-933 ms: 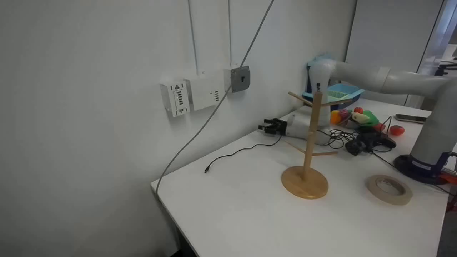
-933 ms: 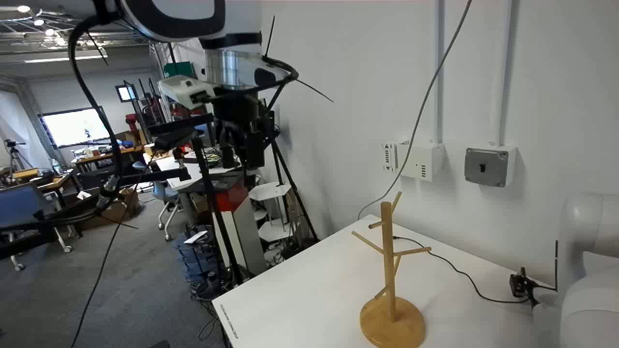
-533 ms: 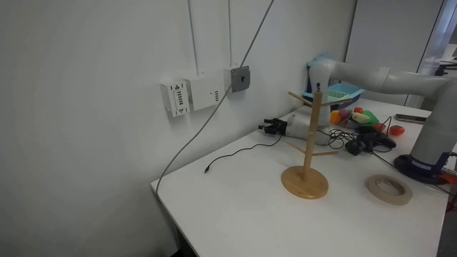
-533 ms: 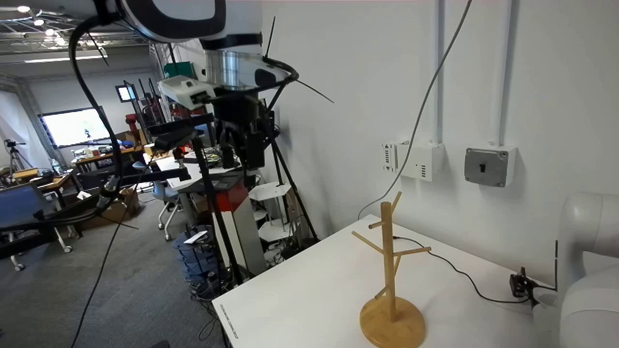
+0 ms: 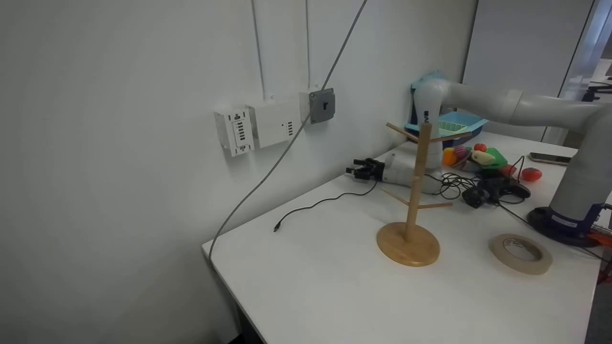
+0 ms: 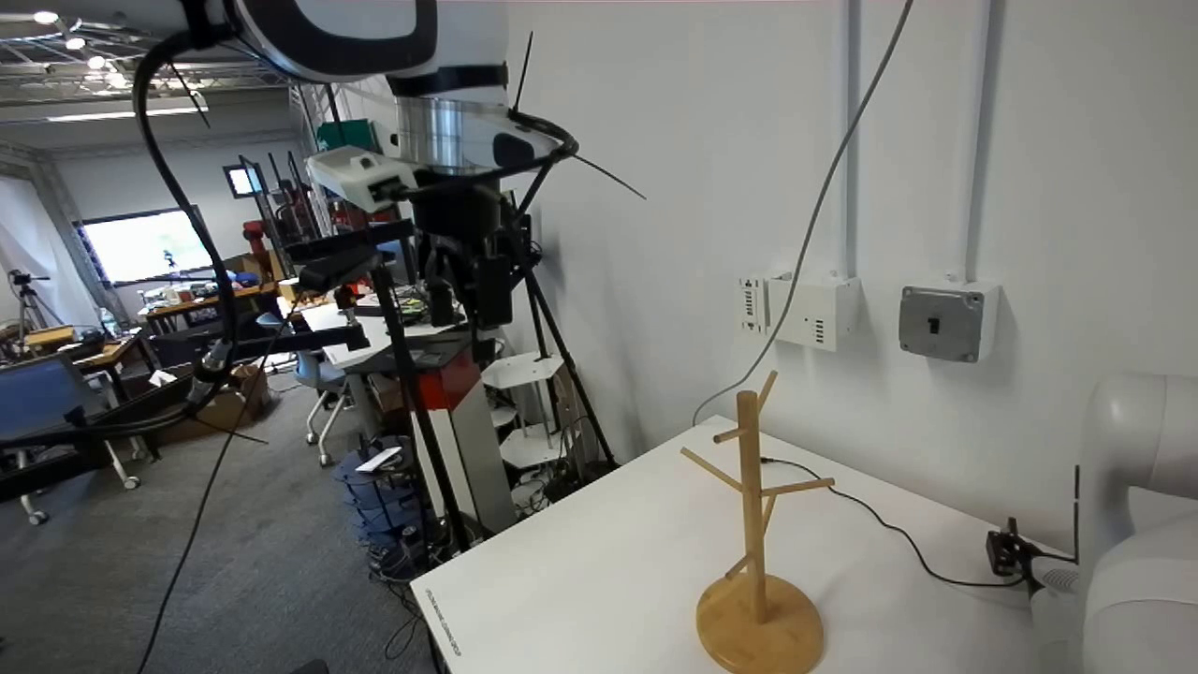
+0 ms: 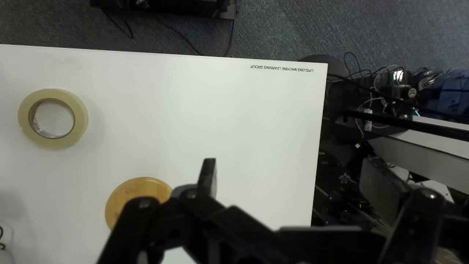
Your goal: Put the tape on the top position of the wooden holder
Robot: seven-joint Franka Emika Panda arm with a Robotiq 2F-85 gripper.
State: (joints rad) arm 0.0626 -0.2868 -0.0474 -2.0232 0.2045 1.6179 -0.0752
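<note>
The tape (image 5: 526, 266) is a beige ring lying flat on the white table in an exterior view. It also lies at upper left in the wrist view (image 7: 81, 117). The wooden holder (image 5: 417, 181) stands upright with bare pegs; it also shows in an exterior view (image 6: 752, 505). In the wrist view its round base (image 7: 137, 189) is partly hidden behind the gripper. My gripper (image 6: 468, 304) hangs high and points down, left of the holder in that view. In the wrist view my gripper (image 7: 289, 176) is open and empty, its fingers wide apart, away from tape and holder.
Another white arm (image 5: 516, 107) reaches along the table, its black gripper (image 5: 368, 169) near the wall. A thin black cable (image 5: 325, 201) lies on the table. Toy food (image 5: 480, 157), a blue basket (image 5: 471, 122) and a black controller (image 5: 497, 188) stand farther back.
</note>
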